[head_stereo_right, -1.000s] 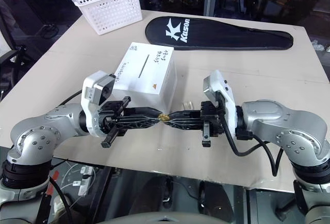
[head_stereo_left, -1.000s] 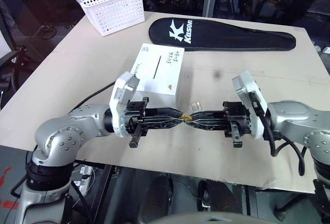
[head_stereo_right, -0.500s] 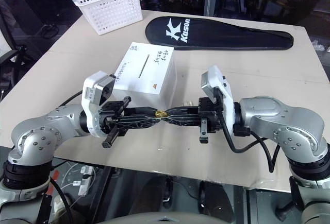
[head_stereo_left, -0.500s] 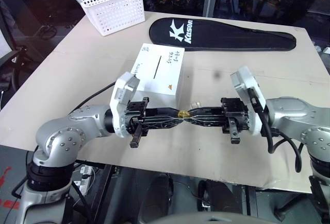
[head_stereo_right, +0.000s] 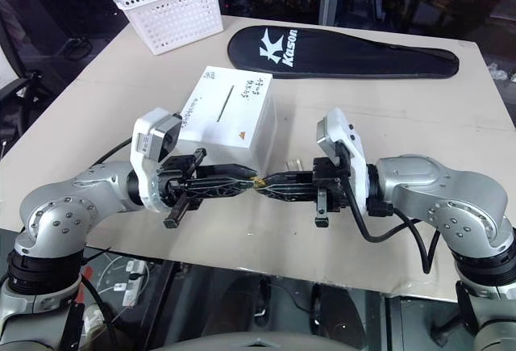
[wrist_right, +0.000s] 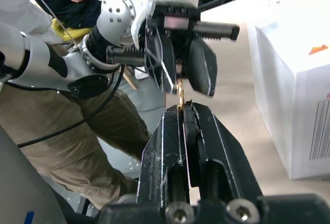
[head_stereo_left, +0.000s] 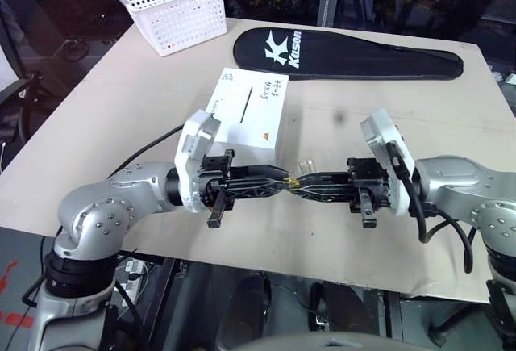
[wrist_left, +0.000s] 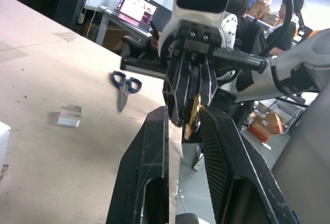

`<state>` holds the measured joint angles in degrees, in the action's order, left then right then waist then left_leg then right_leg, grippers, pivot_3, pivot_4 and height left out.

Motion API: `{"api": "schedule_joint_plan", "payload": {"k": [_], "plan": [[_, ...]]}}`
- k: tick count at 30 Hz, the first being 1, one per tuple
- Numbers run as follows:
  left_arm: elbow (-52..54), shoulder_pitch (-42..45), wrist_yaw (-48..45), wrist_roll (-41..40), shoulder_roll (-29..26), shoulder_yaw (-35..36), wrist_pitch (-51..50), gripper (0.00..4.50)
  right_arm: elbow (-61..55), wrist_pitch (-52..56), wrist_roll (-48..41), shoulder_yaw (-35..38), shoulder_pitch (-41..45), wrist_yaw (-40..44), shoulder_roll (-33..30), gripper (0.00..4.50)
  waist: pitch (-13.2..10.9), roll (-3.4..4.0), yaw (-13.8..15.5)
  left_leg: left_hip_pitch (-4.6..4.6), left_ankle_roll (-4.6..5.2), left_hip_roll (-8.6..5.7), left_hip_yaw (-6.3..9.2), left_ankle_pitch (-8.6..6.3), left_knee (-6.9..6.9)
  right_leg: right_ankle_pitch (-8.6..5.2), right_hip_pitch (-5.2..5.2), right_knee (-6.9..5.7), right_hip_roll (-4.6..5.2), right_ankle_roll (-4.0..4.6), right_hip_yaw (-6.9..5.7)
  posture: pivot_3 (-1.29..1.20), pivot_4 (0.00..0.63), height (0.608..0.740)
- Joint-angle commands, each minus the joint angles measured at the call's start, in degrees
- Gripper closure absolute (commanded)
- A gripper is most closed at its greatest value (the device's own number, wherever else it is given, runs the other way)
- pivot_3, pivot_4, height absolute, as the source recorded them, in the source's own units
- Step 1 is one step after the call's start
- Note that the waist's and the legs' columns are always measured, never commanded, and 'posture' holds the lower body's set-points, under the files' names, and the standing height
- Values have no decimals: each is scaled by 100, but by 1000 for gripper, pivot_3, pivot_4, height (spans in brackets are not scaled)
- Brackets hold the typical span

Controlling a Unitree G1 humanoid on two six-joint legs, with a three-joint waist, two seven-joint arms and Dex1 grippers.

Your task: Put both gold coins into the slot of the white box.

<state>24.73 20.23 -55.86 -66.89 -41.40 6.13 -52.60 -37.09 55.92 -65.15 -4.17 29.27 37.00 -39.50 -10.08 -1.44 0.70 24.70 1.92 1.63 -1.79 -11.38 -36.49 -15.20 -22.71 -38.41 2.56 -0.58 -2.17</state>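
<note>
A coin [wrist_right: 180, 86] sits pinched in the closed right gripper [head_stereo_left: 300, 183], its free edge between the left gripper's [head_stereo_left: 284, 182] parted fingers (a handover), near the box [head_stereo_left: 248, 117], slot [head_stereo_left: 245, 103] unfed.

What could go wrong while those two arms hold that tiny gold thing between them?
1. The gold coin is pinched on edge by the shut right gripper, with the left gripper around it; a clumsy handover could drop it.
2. They meet near the table front, so a dropped coin might fall off.
3. The slot is thin; a tilted coin may miss.
</note>
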Motion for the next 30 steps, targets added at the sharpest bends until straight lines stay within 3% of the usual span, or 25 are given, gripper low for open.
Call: {"api": "schedule_joint_plan", "payload": {"k": [1, 17, 21, 30], "plan": [[203, 115, 50, -144, 14, 36, -15, 3565, -160, -58, -63, 125, 34, 15, -28, 4500, 0, 0, -4, 0, 0, 0, 0, 0, 0, 0, 0, 0, 0, 0, 0, 0, 150, 740], [211, 225, 125, -197, 41, 13, -112, 3565, -174, -78, -112, 171, 72, -14, -13, 4500, 0, 0, 0, 0, 0, 0, 0, 0, 0, 0, 0, 0, -1, 0, 0, 0, 150, 740], [240, 218, 122, -206, 43, -7, -134, 4470, -183, -77, -153, 190, 99, -36, -7, 4500, 0, 0, 0, 1, 0, 0, 0, 0, 0, 0, 0, 0, 0, 0, 0, 0, 150, 740], [313, 96, -9, -162, 12, -52, -140, 4470, -195, -110, -187, 181, 104, -44, 29, 4500, 0, 0, 0, 1, 0, 0, 0, 0, 0, 0, 0, 0, -1, 0, 0, 0, 150, 740]]}}
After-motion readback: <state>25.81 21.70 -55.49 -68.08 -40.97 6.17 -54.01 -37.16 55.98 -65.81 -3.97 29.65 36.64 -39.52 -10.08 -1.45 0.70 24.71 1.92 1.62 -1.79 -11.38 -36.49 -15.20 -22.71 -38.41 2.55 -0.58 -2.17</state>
